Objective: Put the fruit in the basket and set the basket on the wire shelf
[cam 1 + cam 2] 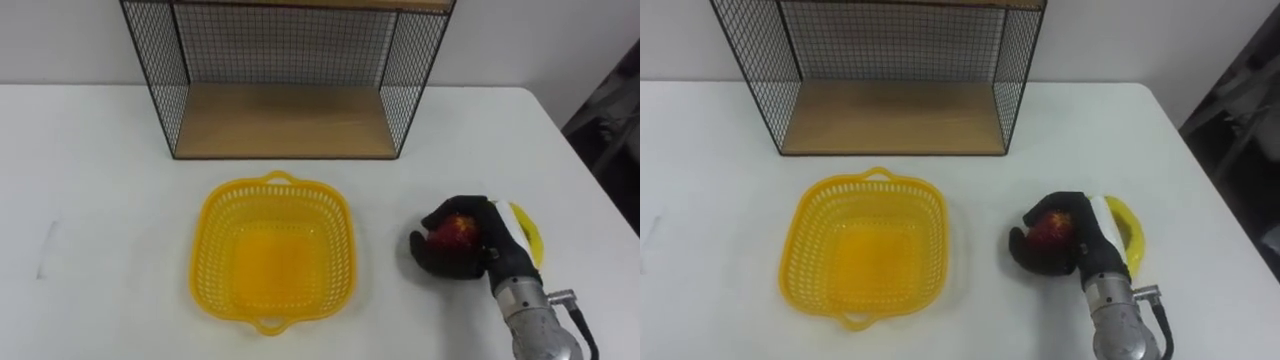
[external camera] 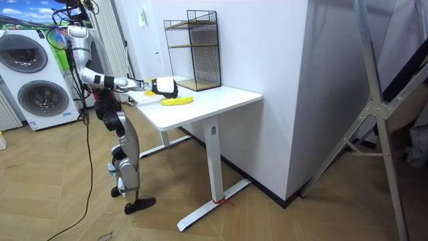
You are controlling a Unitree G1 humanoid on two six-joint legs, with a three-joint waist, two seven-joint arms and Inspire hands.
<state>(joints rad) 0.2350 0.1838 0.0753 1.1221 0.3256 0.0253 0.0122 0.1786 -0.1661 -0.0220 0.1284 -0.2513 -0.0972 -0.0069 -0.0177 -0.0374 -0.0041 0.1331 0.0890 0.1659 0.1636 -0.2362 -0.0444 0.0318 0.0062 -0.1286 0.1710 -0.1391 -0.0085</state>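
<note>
Black fingers of the right hand (image 1: 472, 262) are curled round a red apple (image 1: 455, 233) at the lower right of the eye views, resting on the white table (image 1: 90, 180); the banana (image 1: 527, 235) lies just beside the hand on its right, partly hidden behind it, and the table's right edge runs near to it. Left of the hand there is a strip of bare table, then the yellow basket (image 1: 213, 262) at lower centre, its open top facing up, one small handle at the near rim and one at the far rim; wide bare table lies at the left of it. Beyond the basket, after another bare strip, the wire shelf (image 1: 285, 40) stands at upper centre; its open front faces the basket, with mesh at the back and both sides and a wooden board (image 1: 285, 122) as floor. From the room view one learns more: the robot stands at the table's end on the room view's left, right arm stretched over the top; the shelf is tall with a second level above, close to the wall; washing machines (image 2: 37, 80) stand behind the robot.
</note>
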